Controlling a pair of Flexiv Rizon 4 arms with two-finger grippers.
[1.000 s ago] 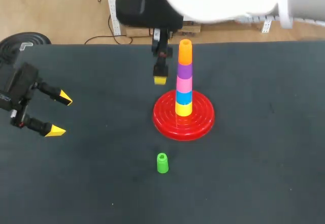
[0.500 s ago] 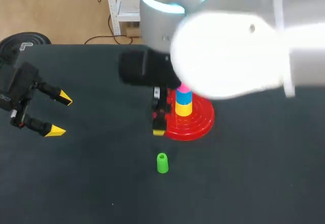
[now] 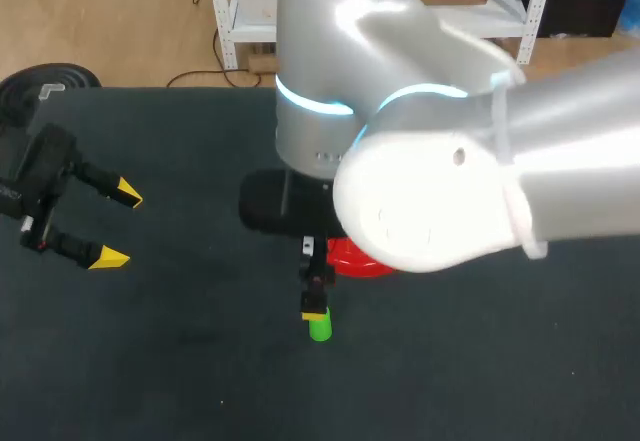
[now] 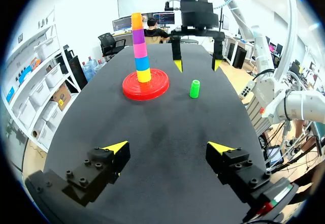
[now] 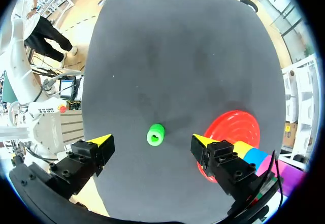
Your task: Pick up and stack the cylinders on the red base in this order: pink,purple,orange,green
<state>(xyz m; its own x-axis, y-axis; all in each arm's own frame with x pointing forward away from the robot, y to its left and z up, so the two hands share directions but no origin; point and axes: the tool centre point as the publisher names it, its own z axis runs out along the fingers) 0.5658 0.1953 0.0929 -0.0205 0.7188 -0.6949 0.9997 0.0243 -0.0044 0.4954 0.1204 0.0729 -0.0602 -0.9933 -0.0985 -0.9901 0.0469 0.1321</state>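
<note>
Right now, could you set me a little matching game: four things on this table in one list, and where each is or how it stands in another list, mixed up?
Things:
1. green cylinder
2. orange cylinder
3. left arm's fingers
4. right arm's fingers

Places or states:
A. open, off to the side, nothing between them
B. top of the stack on the red base
C. alone on the table, beside the base
D. open, over the green cylinder

Pairs: 1-C, 2-B, 3-A, 4-D.
</note>
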